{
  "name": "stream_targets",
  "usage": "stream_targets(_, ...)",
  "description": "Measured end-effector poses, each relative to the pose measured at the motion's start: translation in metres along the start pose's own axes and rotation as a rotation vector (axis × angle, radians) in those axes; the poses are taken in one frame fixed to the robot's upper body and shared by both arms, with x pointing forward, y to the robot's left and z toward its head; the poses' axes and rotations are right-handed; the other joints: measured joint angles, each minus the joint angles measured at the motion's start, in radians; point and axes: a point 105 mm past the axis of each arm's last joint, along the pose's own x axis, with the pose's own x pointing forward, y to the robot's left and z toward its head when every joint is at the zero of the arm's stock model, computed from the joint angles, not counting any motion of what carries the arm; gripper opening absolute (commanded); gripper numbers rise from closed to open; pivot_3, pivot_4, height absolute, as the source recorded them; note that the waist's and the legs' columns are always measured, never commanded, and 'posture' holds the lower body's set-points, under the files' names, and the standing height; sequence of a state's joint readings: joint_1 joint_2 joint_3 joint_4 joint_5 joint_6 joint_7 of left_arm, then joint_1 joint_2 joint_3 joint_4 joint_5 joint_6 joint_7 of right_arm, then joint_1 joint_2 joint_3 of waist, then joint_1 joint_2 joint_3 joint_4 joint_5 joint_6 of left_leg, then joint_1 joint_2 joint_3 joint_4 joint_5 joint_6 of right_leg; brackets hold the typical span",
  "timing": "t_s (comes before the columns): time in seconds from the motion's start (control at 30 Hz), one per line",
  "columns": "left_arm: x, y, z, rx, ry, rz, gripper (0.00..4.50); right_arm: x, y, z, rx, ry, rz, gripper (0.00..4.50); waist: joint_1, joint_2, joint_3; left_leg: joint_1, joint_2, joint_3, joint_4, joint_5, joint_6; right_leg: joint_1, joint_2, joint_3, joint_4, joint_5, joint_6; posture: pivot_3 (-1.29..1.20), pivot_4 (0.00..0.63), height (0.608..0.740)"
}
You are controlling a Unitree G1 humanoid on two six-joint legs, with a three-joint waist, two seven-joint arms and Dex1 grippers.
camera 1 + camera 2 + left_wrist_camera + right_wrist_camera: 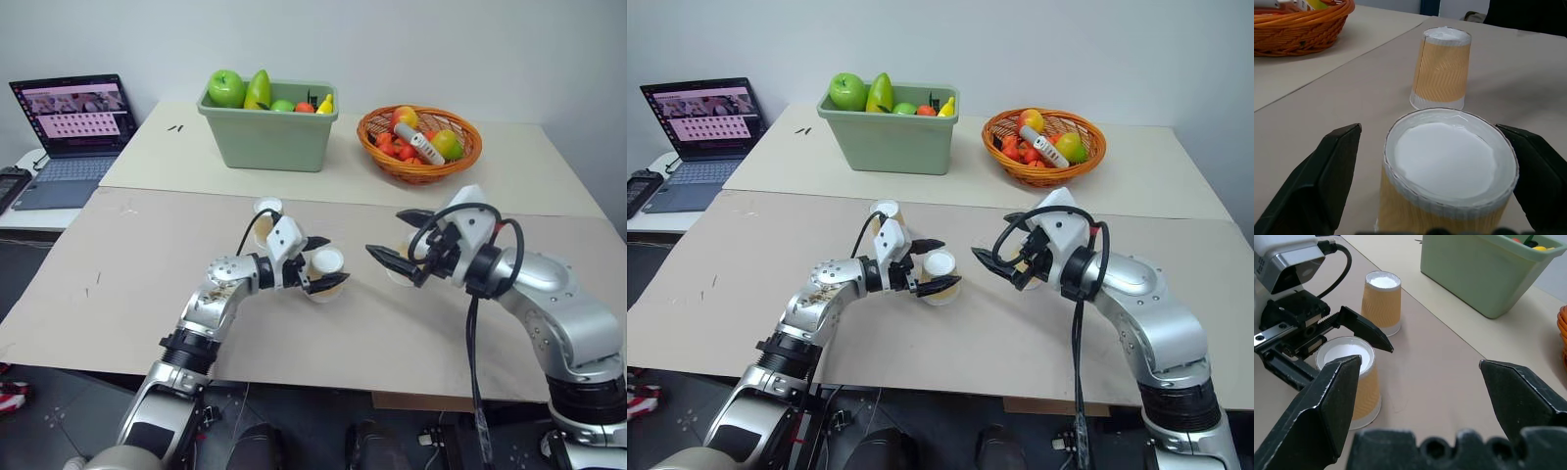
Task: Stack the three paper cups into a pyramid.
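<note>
- Left gripper (pixel 323 264) sits mid-frame with fingers apart, straddling an upside-down paper cup (pixel 326 273); wrist view shows a gap on the left side, so looks let go, not clamped.
- Cup stands upright on its rim, white base up, long axis vertical, right between the two black fingers (pixel 1322 171).
- Second cup (pixel 266 217) just up and left of that one, near but not touching, also inverted.
- Third cup (pixel 401 269) mostly hidden behind the right gripper (pixel 400 241), right of centre; can't tell exactly how it stands.
- Right gripper's fingers wide apart, holding nothing, hovering over that third cup, so clearly the nearer arm for it.
- Guessing the base row isn't sorted yet: the three cups sit apart, nothing stacked on top.
- Next grab probably means coming down around the third cup from above or the side, since its axis likely points up too.
- Surface: flat tan board (pixel 118 294) on a table, plain and smooth.
- Far side: green bin (pixel 269 132) of fruit, orange basket (pixel 419 162) upper right, laptop (pixel 73 122) upper left.
</note>
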State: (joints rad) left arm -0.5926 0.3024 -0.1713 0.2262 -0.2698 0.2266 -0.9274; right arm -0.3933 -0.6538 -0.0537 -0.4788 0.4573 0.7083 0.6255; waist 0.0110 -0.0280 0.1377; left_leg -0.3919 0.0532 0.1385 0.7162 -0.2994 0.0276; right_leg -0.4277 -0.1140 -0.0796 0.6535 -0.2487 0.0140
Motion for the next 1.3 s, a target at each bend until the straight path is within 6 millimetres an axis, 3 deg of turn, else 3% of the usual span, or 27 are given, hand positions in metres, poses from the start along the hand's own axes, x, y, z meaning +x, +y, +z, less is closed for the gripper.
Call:
stream_targets(0.13,-0.009,0.006,0.033,0.021,-0.087,0.033,4.43,0.001,-0.002,-0.003,0.014,0.008,0.0,4.5,0.0,0.0,0.0,0.0,0.0,0.0,0.0,0.0,0.0,0.0,0.0,0.0,0.0,0.0,0.0,0.0,0.15,0.708)
stream_targets(0.27,-0.03,0.01,0.074,0.032,-0.182,0.097,4.43,0.004,-0.003,-0.007,0.036,0.012,0.008,4.5,-0.003,0.0,0.0,0.001,0.0,-0.001,-0.001,0.0,0.0,0.0,0.0,0.0,0.0,0.0,0.0,0.0,0.15,0.708)
stream_targets(0.4,-0.046,0.019,0.082,-0.004,-0.213,0.24,4.43,0.007,-0.002,-0.009,0.037,0.013,0.023,4.5,-0.002,0.0,0.0,0.002,0.0,-0.001,-0.001,0.0,0.0,0.002,0.0,0.0,-0.001,0.0,0.0,0.0,0.15,0.708)
stream_targets(0.5,-0.069,0.048,0.068,-0.07,-0.194,0.595,4.43,0.01,0.0,-0.011,0.045,0.014,0.036,4.5,-0.001,0.0,0.0,0.004,0.0,-0.003,-0.001,0.0,0.0,0.004,-0.001,0.0,-0.002,0.0,0.001,0.0,0.15,0.708)
stream_targets(0.6,-0.081,0.055,0.025,-0.093,-0.048,0.828,4.43,0.013,-0.001,-0.012,0.053,0.007,0.045,4.5,0.0,0.0,0.0,0.003,-0.001,-0.002,-0.001,0.0,0.0,0.004,-0.001,0.0,-0.003,0.001,0.001,0.0,0.15,0.708)
stream_targets(0.7,-0.068,0.047,0.007,-0.116,0.005,0.83,4.43,0.017,-0.001,-0.01,0.047,0.003,0.056,4.5,0.008,0.0,0.0,0.0,-0.001,-0.004,-0.001,0.0,0.0,0.004,-0.001,-0.004,-0.004,0.001,0.001,0.0,0.15,0.708)
stream_targets(0.87,-0.053,0.047,0.003,-0.131,-0.004,0.812,4.43,0.018,-0.001,-0.008,0.032,-0.007,0.065,4.5,0.005,0.0,0.0,0.001,-0.001,-0.004,-0.001,0.0,0.0,0.004,-0.001,-0.004,-0.005,0.001,0.001,0.0,0.15,0.708)
stream_targets(1.03,-0.051,0.056,-0.011,-0.157,0.019,0.821,4.43,0.018,-0.002,-0.008,0.024,-0.002,0.058,4.5,0.001,0.0,0.0,0.001,-0.001,-0.003,-0.001,0.0,0.0,0.004,-0.001,-0.004,-0.005,0.001,0.001,0.0,0.15,0.708)
stream_targets(1.3,-0.055,0.069,-0.016,-0.129,0.045,0.826,4.43,0.017,-0.003,-0.009,0.024,-0.002,0.042,4.5,0.002,0.0,0.0,0.001,-0.001,-0.004,-0.001,0.0,0.0,0.004,-0.002,-0.005,-0.005,0.001,0.001,0.0,0.15,0.708)
